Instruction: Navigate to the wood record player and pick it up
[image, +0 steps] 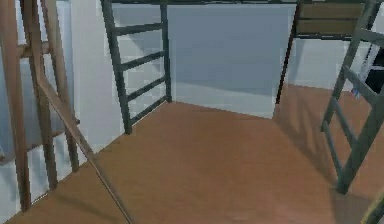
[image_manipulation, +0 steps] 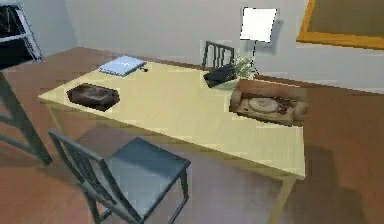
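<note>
Approach step in hand. The record player (image_manipulation: 267, 104) lies at the right end of the table (image_manipulation: 170, 112). Pincer state: cannot tell. Next move likely calls for aligning the base, then reaching out.

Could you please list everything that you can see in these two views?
Pale wooden table: one, light yellow, middle of the arm side view.
Wood record player: one, brown with a pale platter, table's right end.
Flat dark box: one, dark brown, table's left end.
Flat blue item: one, light blue, table's far left corner.
Black object: one, black, table's far edge.
Grey chairs: two, near side and far side.
White lamp shade: one, behind the table.
Yellow-framed board: one, on the wall.
Grey ladder frames: two, forward view.
Wooden easel: one, brown, forward view's left.
</note>
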